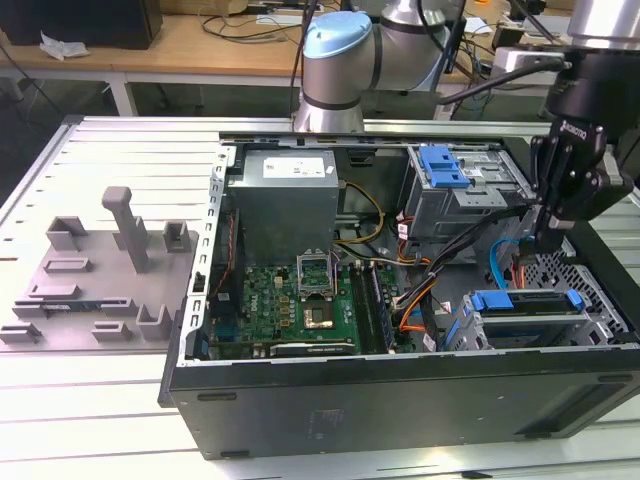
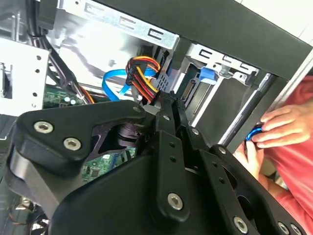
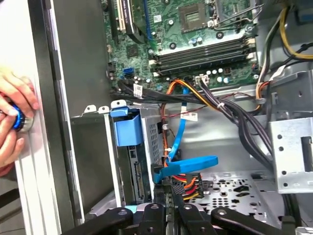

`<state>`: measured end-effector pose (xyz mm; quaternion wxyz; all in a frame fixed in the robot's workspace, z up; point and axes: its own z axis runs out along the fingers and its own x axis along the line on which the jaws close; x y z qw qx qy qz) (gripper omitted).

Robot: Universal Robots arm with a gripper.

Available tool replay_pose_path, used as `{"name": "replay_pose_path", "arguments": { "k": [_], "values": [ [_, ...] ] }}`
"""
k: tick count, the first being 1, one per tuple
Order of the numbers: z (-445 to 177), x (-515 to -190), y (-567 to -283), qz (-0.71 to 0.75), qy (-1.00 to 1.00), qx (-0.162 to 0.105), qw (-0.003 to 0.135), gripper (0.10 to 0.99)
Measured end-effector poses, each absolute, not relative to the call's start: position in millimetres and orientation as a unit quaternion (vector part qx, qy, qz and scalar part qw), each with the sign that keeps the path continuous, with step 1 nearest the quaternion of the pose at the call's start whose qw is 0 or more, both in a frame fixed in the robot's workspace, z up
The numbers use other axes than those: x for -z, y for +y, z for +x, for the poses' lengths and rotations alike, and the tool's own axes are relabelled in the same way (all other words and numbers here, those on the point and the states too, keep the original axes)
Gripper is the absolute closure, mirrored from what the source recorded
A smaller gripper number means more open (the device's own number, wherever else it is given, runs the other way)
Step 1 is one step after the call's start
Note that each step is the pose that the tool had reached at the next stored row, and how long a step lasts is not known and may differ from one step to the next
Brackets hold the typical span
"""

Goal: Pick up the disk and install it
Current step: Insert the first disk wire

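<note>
Down in the bay at the computer case's [image 1: 400, 400] near corner, exterior view's right, sits the disk [image 1: 526, 318], blue bracket showing. Likely dense, rigid, slick metal and shock-sensitive; I'd take it by the bracket's long sides, not the label. Gripper [image 1: 548, 238] hangs close by, fingers drawn together, tips at the power plug [image 3: 188, 182]. Pinching it or not, can't tell. First wrist view adds a person's hands beside the case. Exterior view adds a spare blue clip [image 1: 444, 166] in the far bay.
</note>
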<state>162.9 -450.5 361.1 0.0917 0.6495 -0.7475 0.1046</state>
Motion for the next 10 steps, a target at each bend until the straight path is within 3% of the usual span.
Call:
{"name": "replay_pose_path", "arguments": {
  "k": [4,10],
  "values": [
    [162.9,-363.6,-457.4,0.651,-0.749,-0.091,0.079,0.922],
    [162.0,-363.5,-484.2,0.652,-0.749,-0.087,0.076,0.922]
  ]
}}
